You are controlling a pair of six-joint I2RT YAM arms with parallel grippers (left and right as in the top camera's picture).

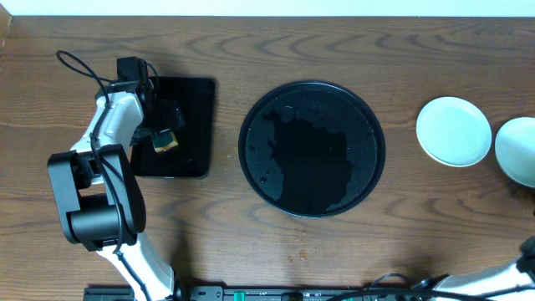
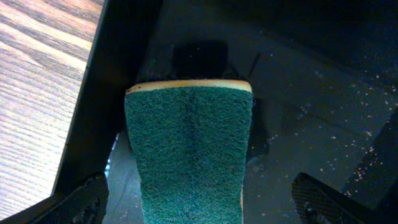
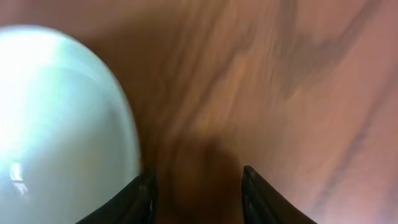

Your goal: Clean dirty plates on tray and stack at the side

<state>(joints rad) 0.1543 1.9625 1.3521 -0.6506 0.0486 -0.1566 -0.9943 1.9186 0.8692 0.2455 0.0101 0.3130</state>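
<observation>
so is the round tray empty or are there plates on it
Empty. The round tray holds no plates, only wet smears; two pale plates sit on the table to its right.

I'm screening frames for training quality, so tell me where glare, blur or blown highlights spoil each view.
Overhead: sharp and evenly lit, though the glossy tray shows patchy reflections and the rightmost plate is cropped by the frame edge. Left wrist: the sponge is crisp, its surroundings dark. Right wrist: table grain smeared with blur, the plate at left washed out nearly white.
</observation>
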